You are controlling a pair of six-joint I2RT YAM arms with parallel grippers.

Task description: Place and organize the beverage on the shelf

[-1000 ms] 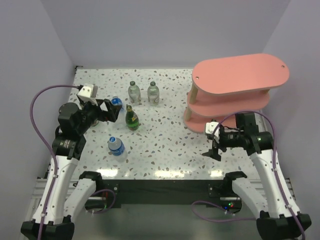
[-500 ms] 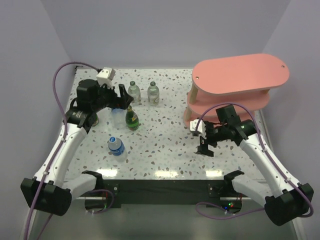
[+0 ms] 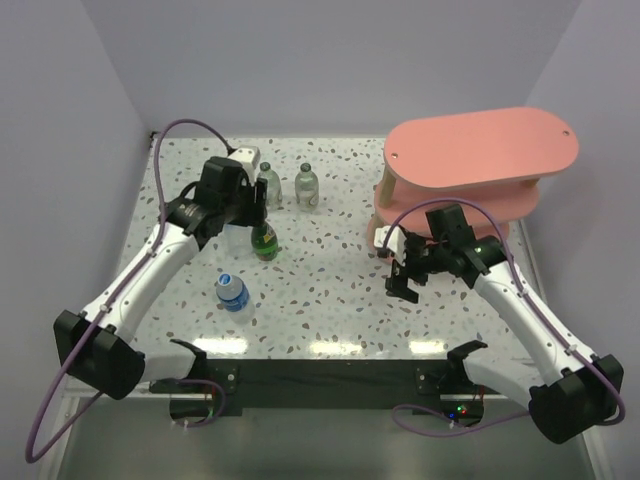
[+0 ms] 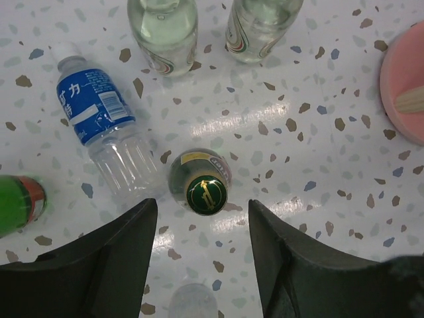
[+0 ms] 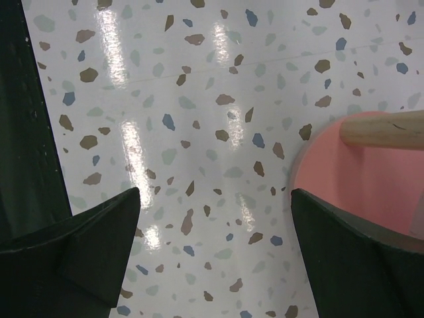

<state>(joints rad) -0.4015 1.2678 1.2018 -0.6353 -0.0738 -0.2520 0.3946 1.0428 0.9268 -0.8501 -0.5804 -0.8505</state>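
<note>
A dark green bottle with a green cap (image 3: 264, 240) (image 4: 205, 194) stands upright near the table's middle left. My left gripper (image 3: 257, 212) (image 4: 202, 205) hangs over it, open, its fingertips on either side of the cap and not touching. A blue-label bottle (image 4: 99, 122) lies beside it. Two clear bottles (image 3: 307, 185) (image 4: 163, 30) stand behind. Another blue-label bottle (image 3: 232, 292) stands nearer the front. The pink shelf (image 3: 480, 150) (image 5: 371, 179) stands at the back right. My right gripper (image 3: 404, 280) (image 5: 215, 195) is open and empty over bare table by the shelf's base.
A green bottle (image 4: 16, 202) lies at the left edge of the left wrist view. A wooden post (image 5: 384, 129) of the shelf rises close to my right gripper. Purple walls close in the table on three sides.
My left arm has swung out to the right, over the dark green bottle, and its jaws have narrowed. My right arm has come down and shifted left beside the shelf, jaws still wide.
</note>
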